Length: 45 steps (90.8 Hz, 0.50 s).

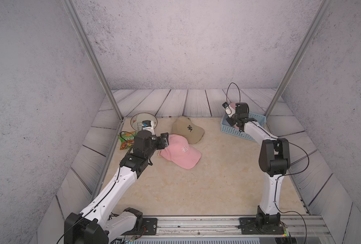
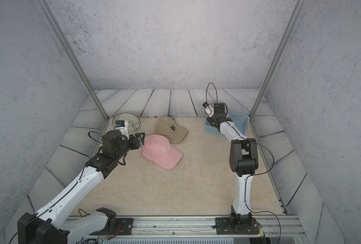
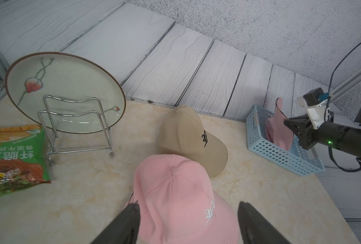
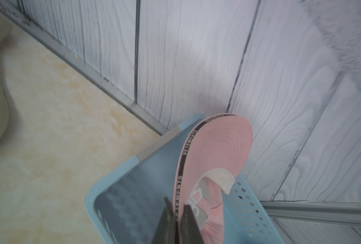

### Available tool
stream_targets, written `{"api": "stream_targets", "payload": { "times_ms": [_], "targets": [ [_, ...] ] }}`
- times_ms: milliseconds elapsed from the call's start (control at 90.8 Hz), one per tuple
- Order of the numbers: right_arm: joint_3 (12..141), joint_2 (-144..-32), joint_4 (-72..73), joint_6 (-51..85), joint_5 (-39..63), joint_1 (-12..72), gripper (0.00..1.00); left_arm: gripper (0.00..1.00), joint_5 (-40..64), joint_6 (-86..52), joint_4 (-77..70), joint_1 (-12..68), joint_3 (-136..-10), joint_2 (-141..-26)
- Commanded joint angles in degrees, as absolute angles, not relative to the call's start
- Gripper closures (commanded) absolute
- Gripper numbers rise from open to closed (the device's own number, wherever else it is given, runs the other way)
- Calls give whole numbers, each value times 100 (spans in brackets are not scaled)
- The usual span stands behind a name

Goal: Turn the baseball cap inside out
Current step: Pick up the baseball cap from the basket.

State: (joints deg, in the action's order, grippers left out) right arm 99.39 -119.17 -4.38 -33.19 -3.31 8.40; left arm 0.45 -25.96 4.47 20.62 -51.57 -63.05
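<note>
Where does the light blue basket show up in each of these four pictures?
In a top view: blue basket at the back, right of the tan cap.
In a top view: same spot, back right.
Left wrist view: beyond the tan cap.
Right wrist view: its corner under the right fingers.
Shared landmark: the pink brim standing up out of it.

Left arm (image 1: 120, 181): white link shells with small round holes, black joint housings, a small white mark on one housing. Right arm (image 1: 273, 190): same build and colours. Thin black cables (image 1: 233, 83) run along both arms and loop free at the wrists. Wrist camera (image 3: 314, 105): white bracket, black body, blue connector. Two green lights (image 3: 329, 142) glow on the right wrist housing. Left gripper (image 3: 189, 203): black tapered fingers. Base plates (image 1: 147, 225): black, with silver screws.
</note>
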Motion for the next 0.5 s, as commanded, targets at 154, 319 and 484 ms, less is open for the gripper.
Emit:
{"api": "stream_targets", "payload": {
  "times_ms": [154, 319, 484],
  "targets": [
    [9383, -10453, 861, -2994, 385, 824, 100, 21, 111, -2508, 300, 2004, -5081, -6293],
    [9167, -9900, 881, -2685, 948, 826, 100, 21, 240, -2425, 229, 2004, -5071, -6293],
    [9455, -9382, -379, -2061, 2237, 826, 100, 21, 442, -2316, 43, 2004, -5062, -6310]
  ]
}}
